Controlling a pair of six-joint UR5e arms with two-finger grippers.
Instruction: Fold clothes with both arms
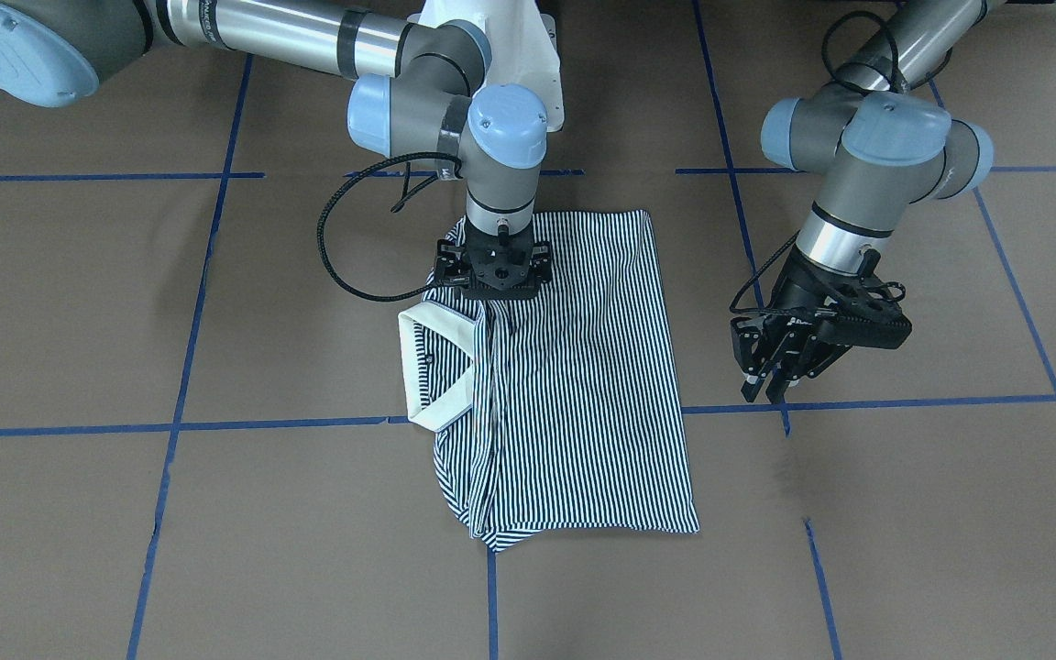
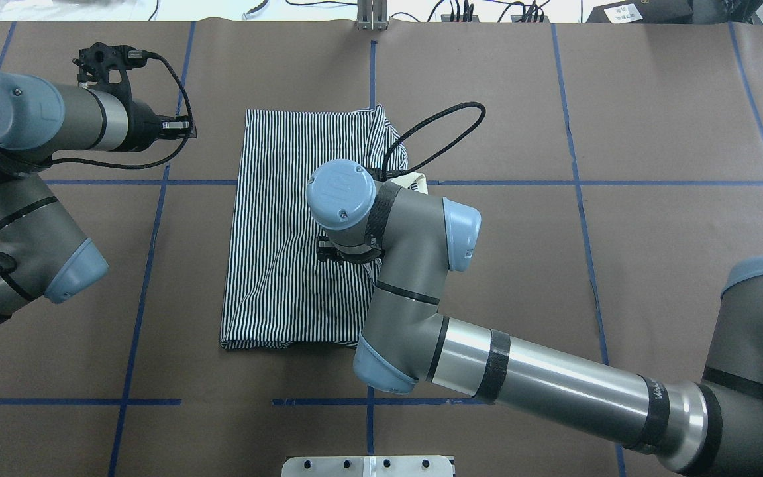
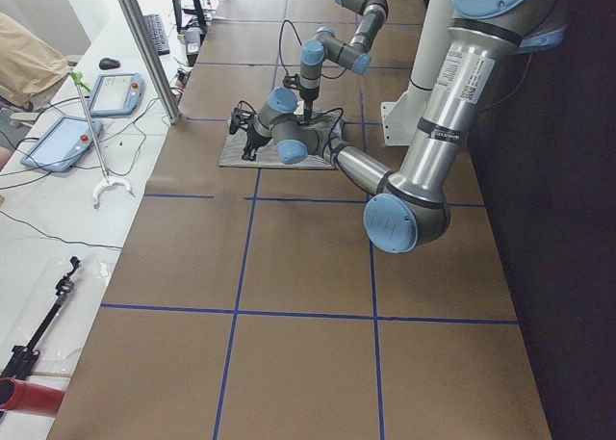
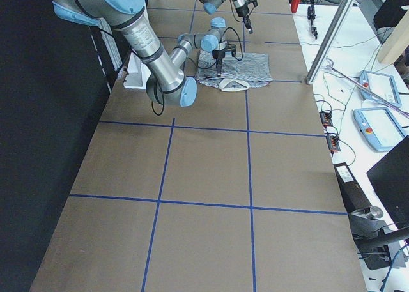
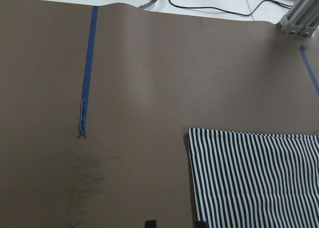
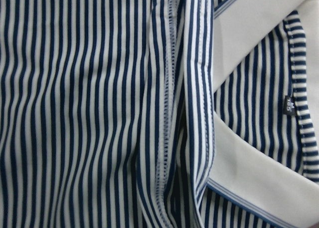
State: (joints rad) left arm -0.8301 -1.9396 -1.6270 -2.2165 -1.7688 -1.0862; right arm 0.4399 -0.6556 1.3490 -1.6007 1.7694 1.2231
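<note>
The clothes, one navy-and-white striped polo shirt (image 1: 583, 367) (image 2: 282, 218), lie flat and folded lengthwise on the brown table, with the cream collar (image 1: 436, 367) (image 2: 414, 180) sticking out on the side nearer my right arm. My right gripper (image 1: 494, 289) points straight down and presses on the shirt beside the collar. Its jaws look spread and its tips are hidden. The right wrist view is filled by striped fabric (image 6: 75, 113), a raised seam fold and the collar (image 6: 239, 153). My left gripper (image 1: 764, 390) (image 2: 186, 129) hangs open and empty above bare table off the shirt's corner (image 5: 259, 178).
Blue tape lines (image 1: 290, 424) cross the brown paper cover in a grid. The white pedestal base (image 1: 528, 55) stands behind the shirt. A metal post (image 2: 371, 13) and cables run along the far edge. A side bench holds tablets (image 3: 115, 93).
</note>
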